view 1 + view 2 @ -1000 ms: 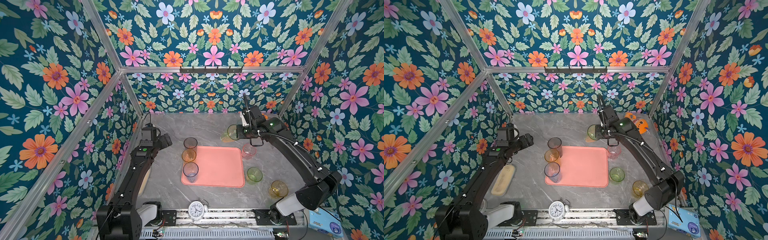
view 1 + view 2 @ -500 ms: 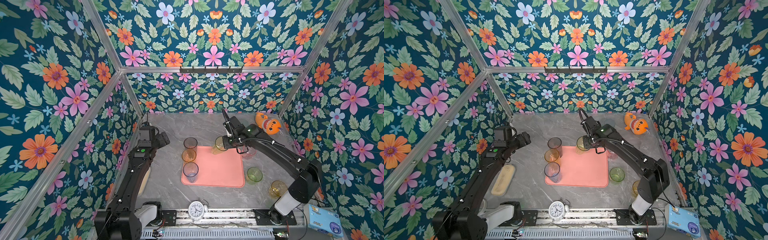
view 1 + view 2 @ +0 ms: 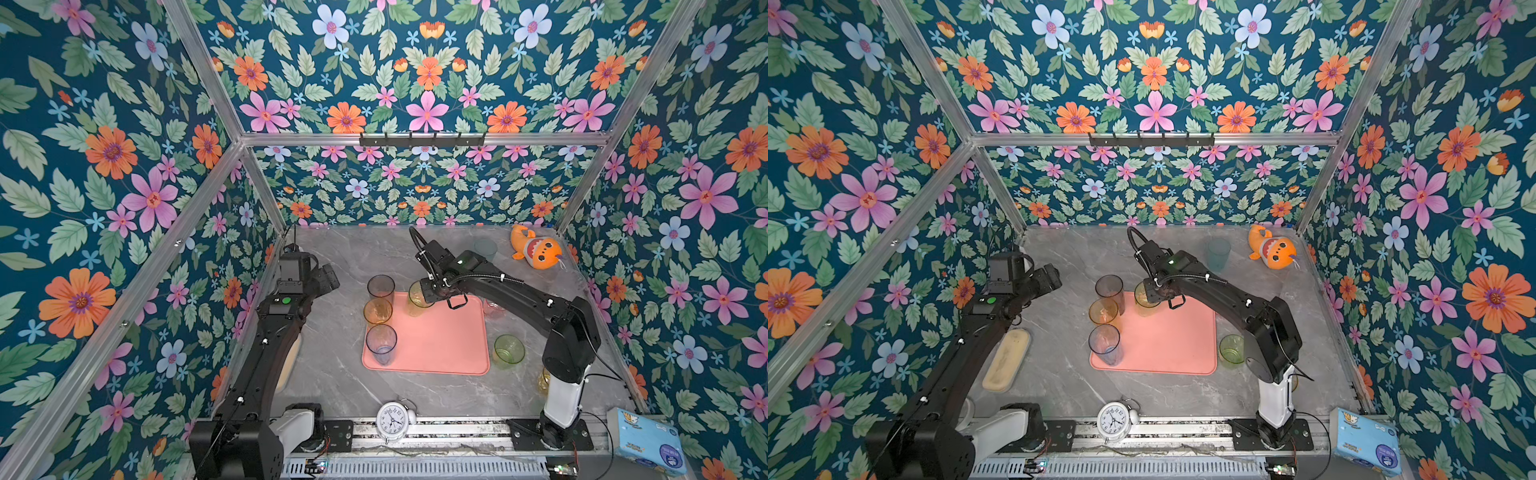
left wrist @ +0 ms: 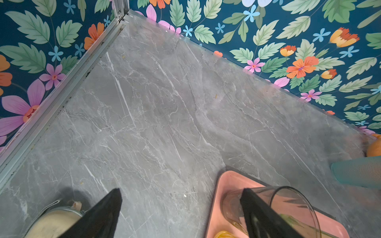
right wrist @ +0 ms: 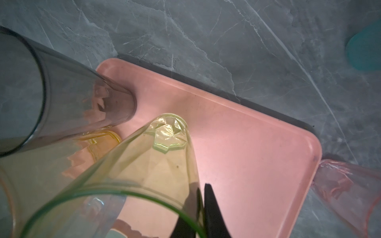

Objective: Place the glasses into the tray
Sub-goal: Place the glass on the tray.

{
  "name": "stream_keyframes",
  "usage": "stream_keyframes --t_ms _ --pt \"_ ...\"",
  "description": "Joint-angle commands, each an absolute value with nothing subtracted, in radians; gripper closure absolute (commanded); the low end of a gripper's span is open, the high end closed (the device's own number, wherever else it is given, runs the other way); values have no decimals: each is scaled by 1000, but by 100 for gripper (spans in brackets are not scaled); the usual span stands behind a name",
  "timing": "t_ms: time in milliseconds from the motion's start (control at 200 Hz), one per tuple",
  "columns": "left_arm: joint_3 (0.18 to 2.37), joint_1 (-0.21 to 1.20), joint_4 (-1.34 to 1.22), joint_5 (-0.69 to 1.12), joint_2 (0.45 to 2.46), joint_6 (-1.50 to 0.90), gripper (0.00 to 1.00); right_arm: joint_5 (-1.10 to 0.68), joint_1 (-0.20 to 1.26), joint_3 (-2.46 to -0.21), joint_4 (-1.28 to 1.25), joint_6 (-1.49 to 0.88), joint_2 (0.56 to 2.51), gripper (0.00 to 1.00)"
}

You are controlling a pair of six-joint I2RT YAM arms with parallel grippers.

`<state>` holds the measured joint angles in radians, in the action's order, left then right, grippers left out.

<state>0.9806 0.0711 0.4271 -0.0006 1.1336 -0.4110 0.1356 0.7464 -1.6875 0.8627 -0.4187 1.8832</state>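
Tray [image 3: 436, 345] of salmon plastic lies at centre frame on the marble table [image 3: 332, 374]. Your right gripper [image 3: 424, 291] is clamped on the rim of a tilted yellow glass [image 3: 417, 299] over the tray's upper-left part. Your left gripper [image 4: 181, 191], jaws wide and empty, hangs left of the tray. Along the tray's left edge stand a grey glass [image 3: 380, 286], amber glass [image 3: 377, 311] and blue glass [image 3: 381, 344]. A green glass [image 3: 509, 351] stands off its right side.

Dark teal wallpaper [image 3: 424, 75] crowded with pink, orange and pale blue flowers covered every wall, aluminium framing [image 3: 291, 138] edged the corners, a black rail [image 3: 422, 140], seemingly of hooks, crossed the back, and the grey marbled tabletop [image 3: 357, 253] lay evenly lit.
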Motion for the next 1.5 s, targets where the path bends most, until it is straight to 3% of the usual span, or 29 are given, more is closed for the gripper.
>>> stream_keyframes --t_ms 0,1495 --pt "979 69 443 -3 1129 -404 7 153 748 -1697 852 -431 1892 100" --pt "969 69 437 9 1132 -403 7 199 749 -1895 1006 -420 2054 100"
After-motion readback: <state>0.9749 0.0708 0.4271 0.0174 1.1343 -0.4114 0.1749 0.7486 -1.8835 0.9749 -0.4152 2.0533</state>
